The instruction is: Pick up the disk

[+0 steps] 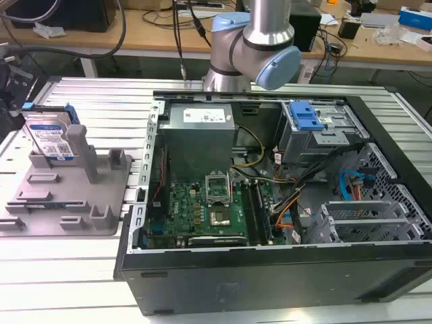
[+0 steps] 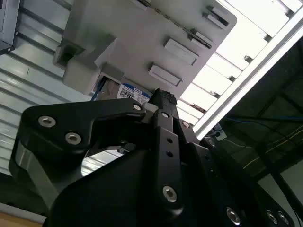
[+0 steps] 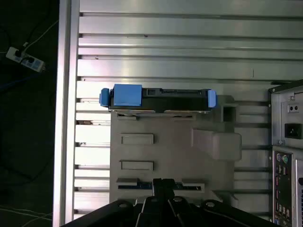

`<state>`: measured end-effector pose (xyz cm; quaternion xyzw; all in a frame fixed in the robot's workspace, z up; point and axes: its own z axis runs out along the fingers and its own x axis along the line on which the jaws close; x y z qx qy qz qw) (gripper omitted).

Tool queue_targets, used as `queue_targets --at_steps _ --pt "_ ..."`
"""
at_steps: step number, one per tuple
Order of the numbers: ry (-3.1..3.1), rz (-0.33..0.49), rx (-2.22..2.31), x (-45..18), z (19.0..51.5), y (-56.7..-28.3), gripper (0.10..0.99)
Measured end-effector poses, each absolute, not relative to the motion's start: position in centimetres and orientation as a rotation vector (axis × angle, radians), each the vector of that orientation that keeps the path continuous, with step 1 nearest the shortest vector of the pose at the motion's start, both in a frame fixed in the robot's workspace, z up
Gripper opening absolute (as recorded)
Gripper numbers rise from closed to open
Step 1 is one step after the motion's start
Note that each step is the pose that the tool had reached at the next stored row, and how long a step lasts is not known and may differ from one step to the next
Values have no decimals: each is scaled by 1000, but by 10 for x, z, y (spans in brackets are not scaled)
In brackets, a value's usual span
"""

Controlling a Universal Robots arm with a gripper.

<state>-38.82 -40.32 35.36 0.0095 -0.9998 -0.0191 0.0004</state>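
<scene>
Ribbed aluminium table (image 1: 94,101) | silver rectangular disk (image 1: 52,138) with blue rails, upright in grey plastic slotted tray (image 1: 74,202) | my black gripper (image 3: 163,182) over tray, pinched together, empty

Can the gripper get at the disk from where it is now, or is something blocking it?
Probably yes. The disk stands on edge in the grey fixture tray with its upper edge bare. The gripper hangs above the tray beside it, with nothing between them.

The disk (image 1: 52,138) stands in the tray (image 1: 67,206), on the exterior view's left.
</scene>
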Motion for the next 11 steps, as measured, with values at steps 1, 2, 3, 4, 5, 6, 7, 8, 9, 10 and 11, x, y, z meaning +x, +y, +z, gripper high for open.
queue_targets --at_steps 1,2,3,4,5,6,7,8,9,10,11 --pt "-3140 -60 30 -388 354 -403 106" --pt "-3140 -60 30 -388 354 -403 106" --pt "-3140 -60 30 -388 354 -403 106" --pt "-3140 -60 30 -388 354 -403 106" --pt "-3140 -60 30 -388 354 -403 106" --pt "-3140 -60 30 -388 354 -403 106" --pt "-3140 -60 30 -388 354 -403 106" --pt "-3140 -60 30 -388 354 -403 106" --pt "-3140 -60 30 -388 354 -403 106" --pt "-3140 -60 31 -388 354 -403 106" --pt "-3140 -60 38 -388 354 -403 106"
